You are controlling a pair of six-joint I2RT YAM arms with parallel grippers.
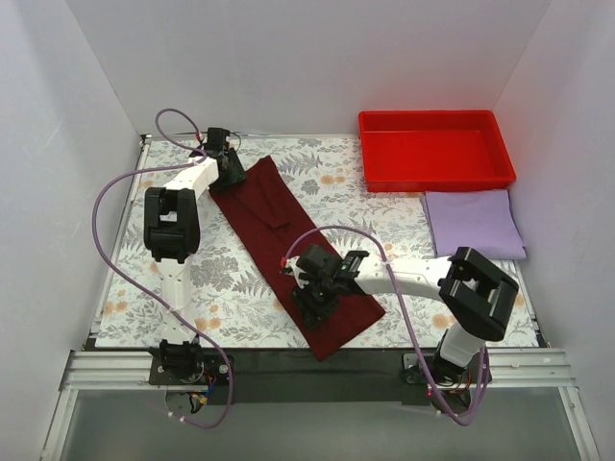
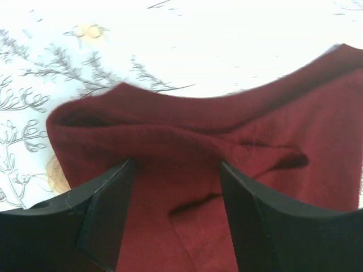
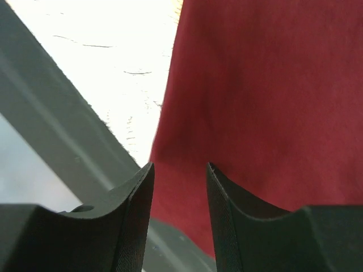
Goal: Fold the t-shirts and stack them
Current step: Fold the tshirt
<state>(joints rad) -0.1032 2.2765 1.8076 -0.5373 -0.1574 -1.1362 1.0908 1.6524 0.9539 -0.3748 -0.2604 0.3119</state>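
Note:
The dark maroon t-shirt [image 1: 288, 245] lies folded into a long strip, running from the far left to the near middle of the table. My left gripper [image 1: 228, 173] is open over its far end, fingers straddling a bunched fold of maroon cloth [image 2: 176, 187]. My right gripper [image 1: 312, 303] is open above the strip's near end, close to the table's front edge; the maroon cloth [image 3: 266, 96] fills the right side of its wrist view. The pale lavender t-shirt [image 1: 474, 221] lies folded flat at the right.
A bright red plastic tray [image 1: 435, 149] stands at the back right, just behind the lavender shirt. The table has a floral cover [image 1: 125, 279]. A metal rail [image 1: 288, 370] runs along the front edge. White walls close in left, right and back.

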